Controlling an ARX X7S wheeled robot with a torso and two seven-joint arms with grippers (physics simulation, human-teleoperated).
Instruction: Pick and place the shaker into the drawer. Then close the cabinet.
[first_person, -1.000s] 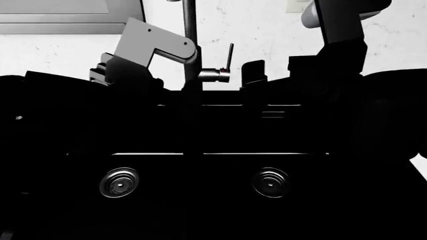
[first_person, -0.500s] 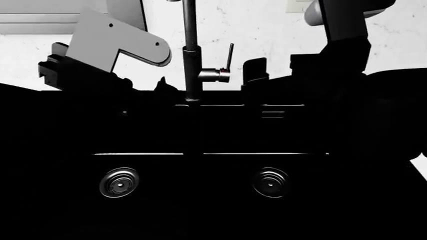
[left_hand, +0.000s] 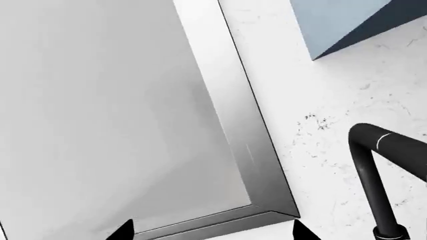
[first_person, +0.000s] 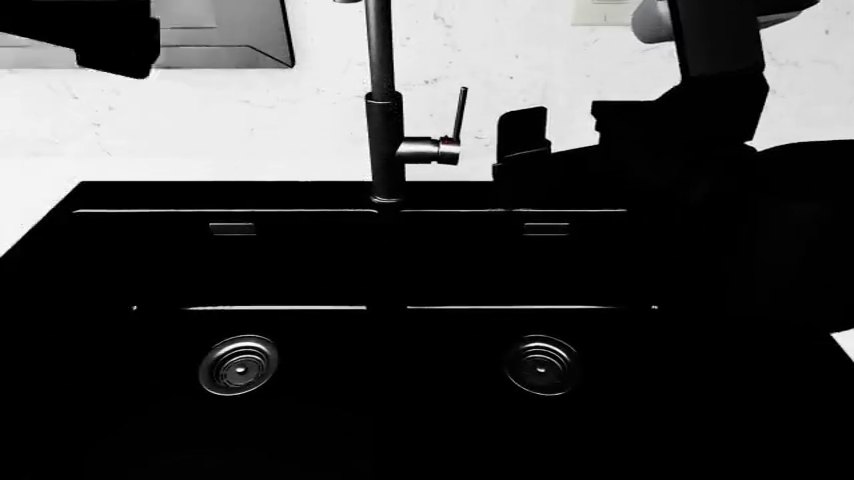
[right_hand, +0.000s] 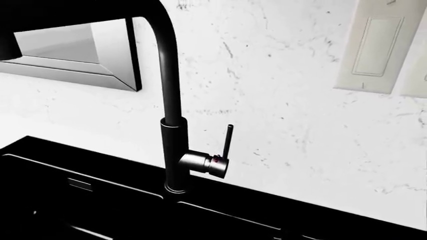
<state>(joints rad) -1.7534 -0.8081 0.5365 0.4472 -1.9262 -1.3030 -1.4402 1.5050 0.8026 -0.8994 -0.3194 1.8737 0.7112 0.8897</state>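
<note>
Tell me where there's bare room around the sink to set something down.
Both sink basins hold only their drains. A pale counter strip runs between sink rim and wall, left of the faucet. Right of the faucet it is crowded by the right arm.

This is a kitchen. A black double-bowl sink (first_person: 134, 260) with two round drains sits under a tall dark faucet (first_person: 383, 110). Behind it stands a white marbled wall with a light switch plate (right_hand: 378, 47).
</note>
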